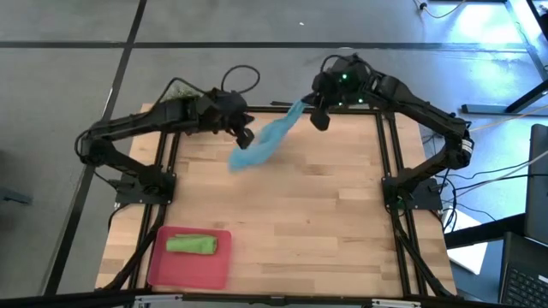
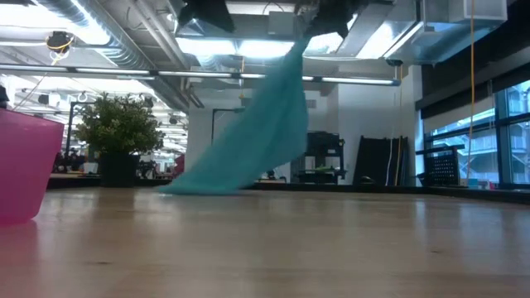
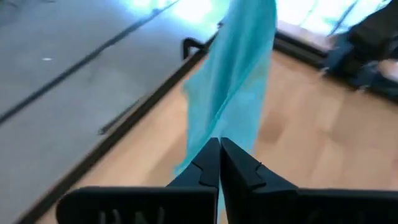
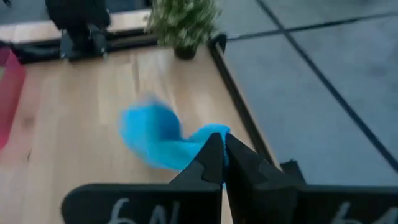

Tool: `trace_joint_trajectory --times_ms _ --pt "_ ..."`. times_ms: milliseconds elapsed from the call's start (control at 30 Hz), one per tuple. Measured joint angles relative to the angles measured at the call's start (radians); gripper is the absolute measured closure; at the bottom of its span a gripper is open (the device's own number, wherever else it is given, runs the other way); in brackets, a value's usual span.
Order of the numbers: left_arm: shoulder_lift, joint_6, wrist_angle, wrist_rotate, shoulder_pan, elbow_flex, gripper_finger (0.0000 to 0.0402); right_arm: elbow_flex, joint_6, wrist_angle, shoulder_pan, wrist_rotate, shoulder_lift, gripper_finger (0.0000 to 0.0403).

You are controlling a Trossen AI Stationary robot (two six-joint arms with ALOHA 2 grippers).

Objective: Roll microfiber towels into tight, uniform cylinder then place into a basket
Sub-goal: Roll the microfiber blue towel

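Note:
The light blue towel (image 1: 261, 147) hangs slanting over the far half of the table from my right gripper (image 1: 319, 121), which is shut on its upper end. My left gripper (image 1: 246, 137) is raised beside the hanging cloth, fingers shut with nothing seen between them. In the left wrist view the towel (image 3: 242, 68) shows beyond those fingers (image 3: 219, 146). A rolled lime green towel (image 1: 190, 245) lies in the red basket (image 1: 214, 272) at the near left corner. My right gripper pinches the blue towel's upper end (image 4: 214, 132) between its two shut fingers, which slant downward from the table's far right. The cloth hangs loosely below them in a slanting sheet (image 2: 257, 132). Its lower end (image 2: 186, 184) rests bunched on the table.
A small potted plant (image 4: 183, 22) stands at the table's far left corner. The black frame rails (image 1: 390, 154) run along the table's sides. Bare wood (image 1: 308, 231) fills the middle and near right. The basket's wall (image 2: 21, 165) shows at the left of the low view.

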Motion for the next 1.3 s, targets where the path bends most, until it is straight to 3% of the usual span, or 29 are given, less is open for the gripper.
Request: trace_joint_trajectory --times_ms 133,533,667,800,933,1133,1300 --pt "0.029 0.068 -0.023 -0.028 0.047 0.048 0.0401 0.022 0.004 0.013 -0.009 0.002 -0.001 0.0397" --pt "0.150 0.125 -0.039 0.066 0.073 0.053 0.0401 0.019 0.027 -0.006 -0.021 0.012 0.000 0.0397" --pt "0.162 0.125 -0.067 0.065 0.073 0.053 0.0401 0.019 0.051 -0.073 -0.021 -0.063 0.020 0.0397" --pt "0.156 0.118 -0.069 0.063 0.073 0.053 0.0401 0.018 0.045 -0.127 0.003 -0.145 0.091 0.0397" --pt "0.141 0.115 -0.077 0.062 0.073 0.054 0.0401 0.018 0.012 -0.193 0.023 -0.159 0.159 0.0397" --pt "0.134 0.112 -0.081 0.062 0.059 0.053 0.0401 0.018 -0.017 -0.170 0.081 -0.255 0.277 0.0397" --pt "0.117 0.088 -0.111 0.062 0.035 0.053 0.0401 0.018 -0.033 -0.127 0.122 -0.263 0.391 0.0397"
